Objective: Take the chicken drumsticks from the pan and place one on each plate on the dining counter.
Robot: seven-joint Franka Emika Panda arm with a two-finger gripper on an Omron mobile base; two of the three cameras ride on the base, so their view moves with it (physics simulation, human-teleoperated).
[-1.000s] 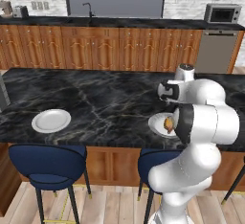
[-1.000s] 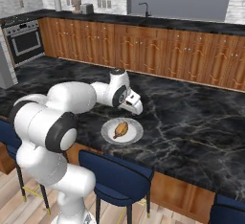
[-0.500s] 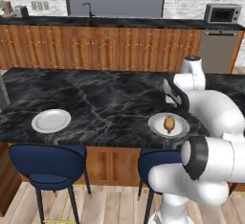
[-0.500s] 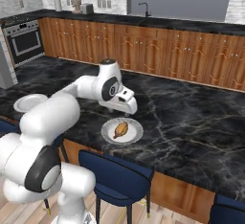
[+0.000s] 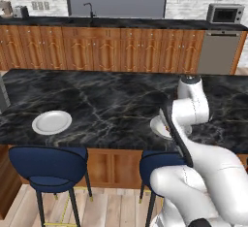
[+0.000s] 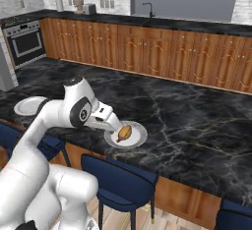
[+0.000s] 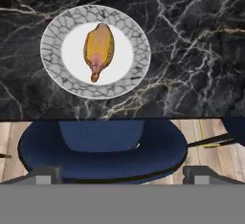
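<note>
A golden-orange drumstick (image 7: 98, 50) is seen lying in the middle of a white plate (image 7: 130, 79) near the front edge of the black marble desk (image 6: 197, 126). A second white plate (image 5: 51, 122) sits bare on the same desk, well apart to the left of the first. The jaws are released and spread wide above the first plate, holding nothing. A blue stool (image 7: 103, 149) stands just below that plate.

White arm (image 5: 193, 182), rounded and glossy

Fat white links meet at dark grey joint bands; a grey cap tops its upper joint (image 6: 75, 80).
</note>
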